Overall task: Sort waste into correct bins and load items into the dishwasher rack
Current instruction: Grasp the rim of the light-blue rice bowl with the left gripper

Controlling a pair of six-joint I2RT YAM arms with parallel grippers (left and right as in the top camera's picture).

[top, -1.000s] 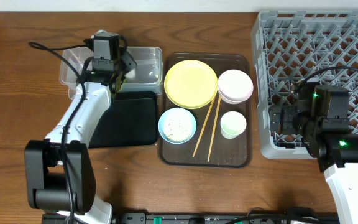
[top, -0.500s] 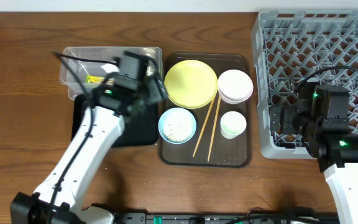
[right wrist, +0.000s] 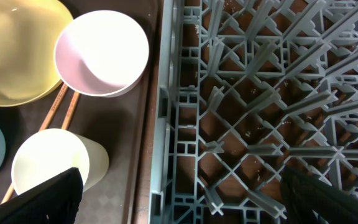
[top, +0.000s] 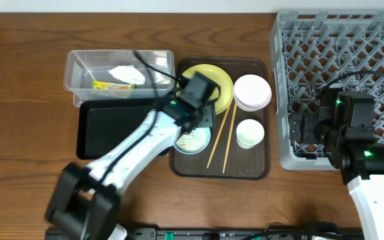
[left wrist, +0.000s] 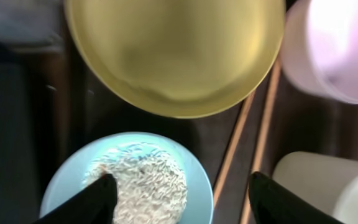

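Robot arms above dishes on a worktop (top: 19, 80).
Left fingers (left wrist: 95, 199) apart, empty, over the light-blue bowl (left wrist: 196, 183) of rice (left wrist: 142, 183) on the brown tray (top: 245, 170); right fingers (right wrist: 48, 199) wide apart at the rack (right wrist: 247, 93) edge. Wrapper (top: 109, 85) and tissue (top: 127, 73) lie in the clear tub (top: 79, 63).

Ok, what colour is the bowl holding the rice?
Light blue. The bowl shows best in the left wrist view, with white rice inside.

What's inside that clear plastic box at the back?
A green-and-orange snack wrapper and a crumpled white tissue lie in the clear box. A black cable crosses its right end, hiding a thin strip there.
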